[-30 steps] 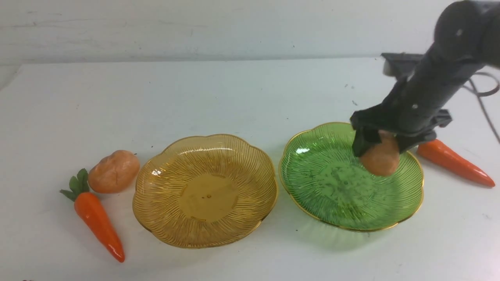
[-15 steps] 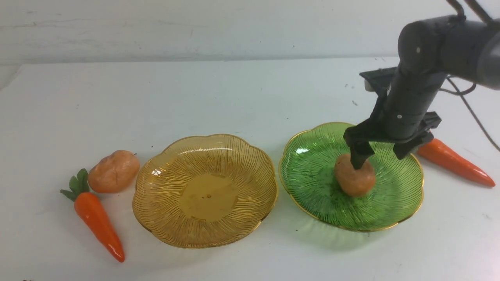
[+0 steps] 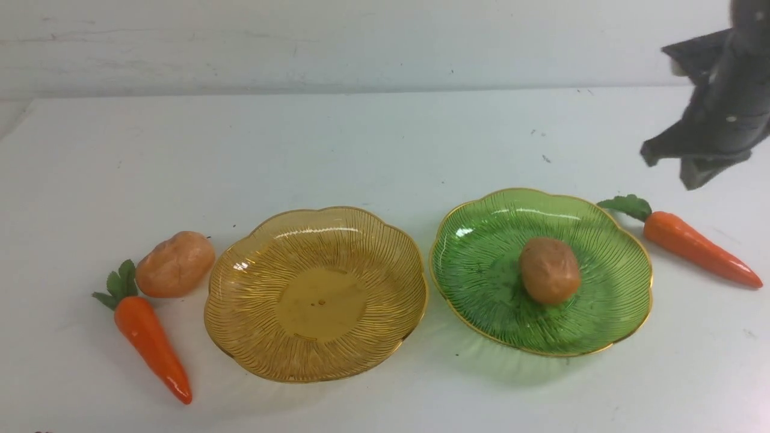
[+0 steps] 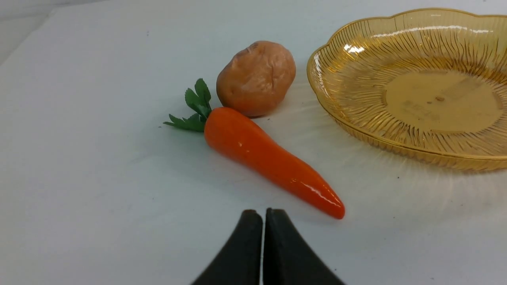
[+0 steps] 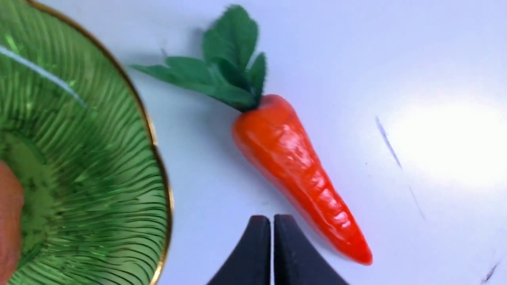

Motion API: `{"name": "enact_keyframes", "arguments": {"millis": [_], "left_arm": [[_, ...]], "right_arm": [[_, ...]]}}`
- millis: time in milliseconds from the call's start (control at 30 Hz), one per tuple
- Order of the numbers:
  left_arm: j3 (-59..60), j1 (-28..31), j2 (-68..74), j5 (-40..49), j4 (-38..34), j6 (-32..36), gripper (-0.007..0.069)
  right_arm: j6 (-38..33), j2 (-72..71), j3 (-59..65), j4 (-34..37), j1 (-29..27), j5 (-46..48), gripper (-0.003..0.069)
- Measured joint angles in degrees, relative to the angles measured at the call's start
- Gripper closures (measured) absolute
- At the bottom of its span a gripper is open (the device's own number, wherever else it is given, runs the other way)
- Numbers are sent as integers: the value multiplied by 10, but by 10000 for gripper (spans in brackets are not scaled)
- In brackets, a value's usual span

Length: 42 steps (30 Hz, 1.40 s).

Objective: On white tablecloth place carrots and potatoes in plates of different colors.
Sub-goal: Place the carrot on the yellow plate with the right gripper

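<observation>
From the front, a lumpy tan toy potato (image 3: pixel 549 269) lies mid-dish in the translucent green ribbed plate (image 3: pixel 481 270) right of centre, beside the amber-yellow ribbed plate (image 3: pixel 316 300). On the white tablecloth (image 3: pixel 361 138), a second potato (image 3: pixel 174 263) and a glossy orange toy carrot (image 3: pixel 150 343) lie lower left, another carrot (image 3: pixel 698 248) far right. Only the wrist views show the jaws pressed together, holding nothing: right gripper (image 5: pixel 272 221) near the far-right carrot, left gripper (image 4: pixel 263 215) near the other's tip.

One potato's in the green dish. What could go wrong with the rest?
The right carrot lies close to the rim of the green plate, so the right gripper might bump the plate reaching for it. The left carrot and left potato sit close together; grabbing one could shove the other.
</observation>
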Motion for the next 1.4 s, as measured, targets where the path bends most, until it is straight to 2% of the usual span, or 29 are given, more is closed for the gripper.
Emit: {"name": "enact_keyframes", "arguments": {"millis": [133,200,233,333,433,533,667,800,933,1000,1067,1400], "left_arm": [[0,0,0,0,0,0,628],[0,0,0,0,0,0,628],[0,0,0,0,0,0,628],[0,0,0,0,0,0,628],[0,0,0,0,0,0,628],[0,0,0,0,0,0,628],[0,0,0,0,0,0,628],[0,0,0,0,0,0,628],[0,0,0,0,0,0,628],[0,0,0,0,0,0,628],[0,0,0,0,0,0,628],[0,0,0,0,0,0,628]], "right_arm": [[-38,0,1,60,-58,2,609],[-70,0,1,95,-85,3,508],[-84,0,1,105,-94,3,421],[-115,2,1,124,-97,3,249],[-182,22,1,147,-95,3,87],[-240,56,1,145,-90,3,39],[-259,96,1,136,-90,3,50],[-264,126,1,126,-90,-11,111],[-264,133,1,116,-90,-23,228],[-262,133,1,107,-90,-26,342],[-259,133,1,99,-90,-26,412],[-187,116,-88,97,-88,-1,398]]}}
